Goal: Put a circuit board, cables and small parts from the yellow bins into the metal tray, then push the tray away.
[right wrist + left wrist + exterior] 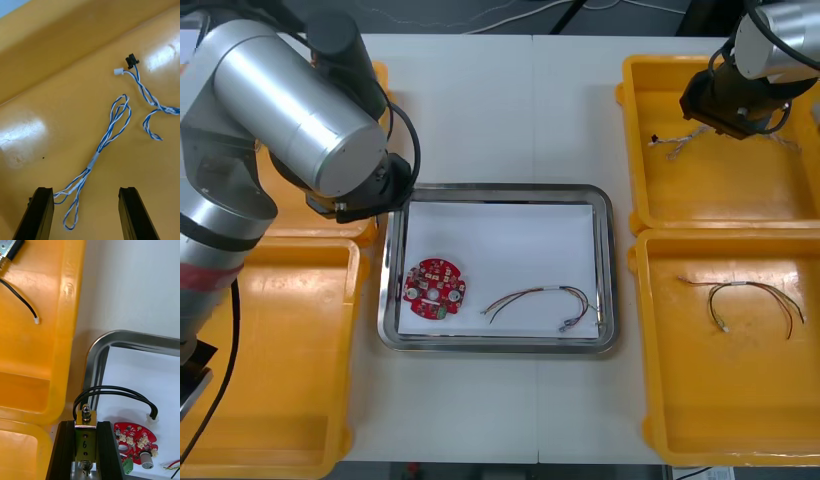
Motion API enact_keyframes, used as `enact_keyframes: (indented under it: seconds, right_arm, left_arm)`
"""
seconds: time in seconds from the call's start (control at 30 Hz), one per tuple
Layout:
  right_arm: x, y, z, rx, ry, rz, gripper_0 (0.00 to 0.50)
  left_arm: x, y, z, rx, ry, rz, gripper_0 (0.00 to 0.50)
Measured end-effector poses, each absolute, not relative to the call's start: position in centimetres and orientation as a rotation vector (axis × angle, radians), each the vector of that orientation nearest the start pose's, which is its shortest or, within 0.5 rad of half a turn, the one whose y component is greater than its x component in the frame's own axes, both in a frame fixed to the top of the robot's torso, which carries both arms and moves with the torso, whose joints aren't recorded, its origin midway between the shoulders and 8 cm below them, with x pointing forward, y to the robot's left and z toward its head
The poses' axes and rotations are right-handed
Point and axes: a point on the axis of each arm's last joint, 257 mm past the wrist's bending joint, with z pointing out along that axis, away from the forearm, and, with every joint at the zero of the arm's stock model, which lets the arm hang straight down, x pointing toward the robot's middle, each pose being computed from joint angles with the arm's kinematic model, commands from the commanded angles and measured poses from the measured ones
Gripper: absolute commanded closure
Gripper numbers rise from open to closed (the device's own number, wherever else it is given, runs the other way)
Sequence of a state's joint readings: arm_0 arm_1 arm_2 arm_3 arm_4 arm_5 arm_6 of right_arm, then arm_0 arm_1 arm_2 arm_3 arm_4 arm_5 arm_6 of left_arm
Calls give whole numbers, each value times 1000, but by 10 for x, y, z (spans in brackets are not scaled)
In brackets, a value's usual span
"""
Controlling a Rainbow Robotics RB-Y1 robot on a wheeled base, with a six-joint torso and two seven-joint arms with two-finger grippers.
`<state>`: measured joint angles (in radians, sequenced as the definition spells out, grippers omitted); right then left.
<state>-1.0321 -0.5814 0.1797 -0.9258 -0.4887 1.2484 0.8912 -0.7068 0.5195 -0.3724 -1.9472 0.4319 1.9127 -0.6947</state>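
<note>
In the left wrist view my left gripper (86, 427) is shut on a small metal part (85, 440) marked "6". Its black cable (116, 393) loops over the metal tray's rim (112, 337) and ends above the round red circuit board (133, 442). From the front, this gripper (375, 200) hangs at the tray's (605, 270) left far corner. The board (435, 282) and a red and yellow cable (540, 303) lie in the tray. My right gripper (720, 105) is over the far right yellow bin (635, 150), open (86, 213), above a twisted blue and white cable (108, 138).
A second blue and white cable (150, 97) with black and white plugs lies farther from the right fingers. The near right bin (650, 400) holds a red and yellow cable (750, 300). A black cable (22, 300) lies in the left bin (63, 352).
</note>
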Motion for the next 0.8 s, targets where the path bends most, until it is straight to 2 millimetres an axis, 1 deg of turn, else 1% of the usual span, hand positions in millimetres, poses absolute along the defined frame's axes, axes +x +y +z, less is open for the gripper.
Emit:
enact_keyframes:
  seconds: [0.23, 0.33, 0.43, 0.57, 0.67, 0.8]
  right_arm:
    - [659, -307, -149, 799, 2343, 183, 0]
    - [657, -306, -156, 866, 2328, 182, 0]
    - [656, -306, -163, 895, 2329, 170, 0]
    - [655, -305, -172, 909, 2336, 164, 0]
    - [656, -308, -179, 914, 2332, 151, 0]
    - [656, -308, -185, 916, 2336, 142, 0]
  left_arm:
    - [474, 176, -182, -194, 2613, 101, 500]
    - [475, 172, -190, -179, 2619, 100, 500]
    - [477, 169, -195, -166, 2621, 98, 500]
    - [483, 163, -200, -152, 2609, 74, 500]
    - [491, 160, -205, -150, 2599, 52, 500]
    - [499, 157, -212, -149, 2592, 33, 500]
